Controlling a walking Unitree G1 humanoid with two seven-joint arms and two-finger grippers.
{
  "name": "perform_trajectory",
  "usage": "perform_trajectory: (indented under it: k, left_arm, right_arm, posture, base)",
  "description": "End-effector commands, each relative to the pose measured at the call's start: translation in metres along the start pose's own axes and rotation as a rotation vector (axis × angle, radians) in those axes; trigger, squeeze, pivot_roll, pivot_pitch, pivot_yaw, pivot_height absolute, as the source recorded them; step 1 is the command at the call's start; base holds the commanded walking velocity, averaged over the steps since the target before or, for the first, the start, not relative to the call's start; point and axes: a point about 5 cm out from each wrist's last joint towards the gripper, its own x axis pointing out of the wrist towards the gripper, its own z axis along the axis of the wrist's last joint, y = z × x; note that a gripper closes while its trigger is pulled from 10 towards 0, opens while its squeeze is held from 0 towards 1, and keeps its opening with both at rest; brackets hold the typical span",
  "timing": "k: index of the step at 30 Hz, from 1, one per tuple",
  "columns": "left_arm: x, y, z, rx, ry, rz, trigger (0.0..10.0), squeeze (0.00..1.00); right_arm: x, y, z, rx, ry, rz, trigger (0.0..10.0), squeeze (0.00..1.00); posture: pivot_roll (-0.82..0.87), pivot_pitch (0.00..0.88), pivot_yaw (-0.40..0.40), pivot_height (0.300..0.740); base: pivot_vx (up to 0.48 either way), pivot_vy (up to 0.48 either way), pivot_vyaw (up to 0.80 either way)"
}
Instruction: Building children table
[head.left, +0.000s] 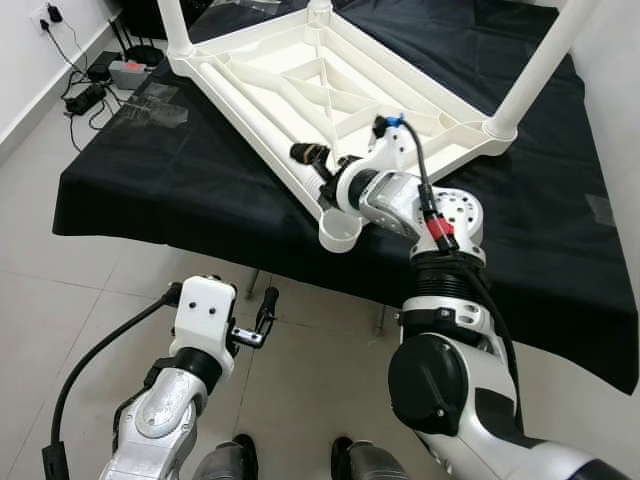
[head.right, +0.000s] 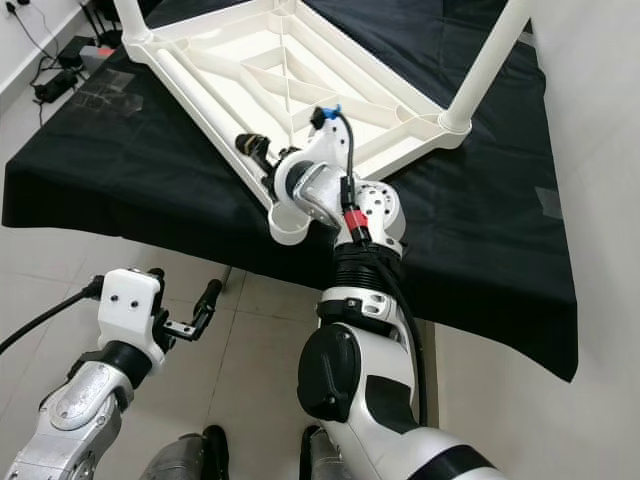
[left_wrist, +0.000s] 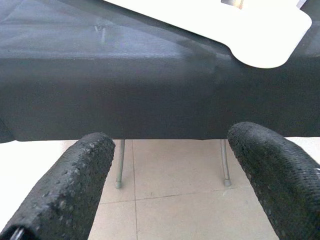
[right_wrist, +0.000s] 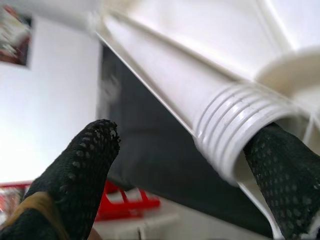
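1. A white plastic children's table (head.left: 300, 80) lies upside down on a black-draped worktable (head.left: 150, 190) in the upper half of the frame, with three legs (head.left: 545, 60) fitted and pointing up.
2. Its nearest corner socket (head.left: 340, 228), at centre frame, overhangs the cloth edge and holds no leg.
3. The right gripper (head.left: 318, 165) reaches over that corner; its fingers are parted around a white threaded leg end (right_wrist: 235, 135), one pad (right_wrist: 280, 180) touching it, the other clear.
4. The left gripper (head.left: 255, 318) hangs at lower left above the tiled floor (head.left: 60, 300), fingers spread apart, holding nothing.
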Motion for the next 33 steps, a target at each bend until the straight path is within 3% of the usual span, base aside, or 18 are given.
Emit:
perform_trajectory:
  k: [1, 5, 6, 7, 25, 31, 33]
  left_arm:
    - [-0.003, -0.001, 0.000, 0.001, 0.006, 0.003, 10.0, 0.00]
    - [-0.003, 0.000, 0.000, 0.001, 0.006, 0.004, 10.0, 0.00]
    - [-0.002, 0.000, 0.000, 0.001, 0.006, 0.004, 10.0, 0.00]
    - [-0.002, 0.000, 0.000, 0.002, 0.007, 0.004, 10.0, 0.00]
    - [-0.002, 0.000, 0.000, 0.002, 0.007, 0.008, 10.0, 0.00]
    - [-0.002, 0.000, 0.000, 0.001, 0.008, 0.009, 10.0, 0.00]
    - [-0.003, 0.001, -0.001, -0.011, 0.014, 0.007, 10.0, 0.00]
  right_arm:
    - [0.005, 0.005, -0.023, 0.061, 0.018, 0.056, 10.0, 0.00]
    - [0.005, 0.004, -0.024, 0.067, 0.011, 0.059, 10.0, 0.00]
    - [0.005, 0.004, -0.025, 0.074, 0.012, 0.058, 2.3, 0.00]
    - [0.005, 0.003, -0.027, 0.081, 0.012, 0.059, 0.0, 0.00]
    - [0.007, 0.002, -0.050, 0.135, 0.071, 0.069, 0.0, 0.00]
    - [0.007, 0.004, -0.049, 0.156, 0.065, 0.094, 0.0, 0.00]
    - [0.004, 0.003, -0.040, 0.179, 0.028, 0.123, 0.0, 0.00]
  posture:
    - [-0.03, 0.256, -0.086, 0.740]
    - [-0.03, 0.256, -0.086, 0.740]
    - [-0.03, 0.256, -0.086, 0.740]
    - [-0.03, 0.256, -0.086, 0.740]
    - [-0.02, 0.256, -0.090, 0.740]
    - [-0.02, 0.256, -0.090, 0.740]
    - [-0.02, 0.247, -0.086, 0.740]
  base:
    - [0.000, 0.000, 0.00]
    - [0.000, 0.000, 0.00]
    - [0.000, 0.000, 0.00]
    - [0.000, 0.000, 0.00]
    - [0.000, 0.000, 0.00]
    - [0.000, 0.000, 0.00]
    - [0.000, 0.000, 0.00]
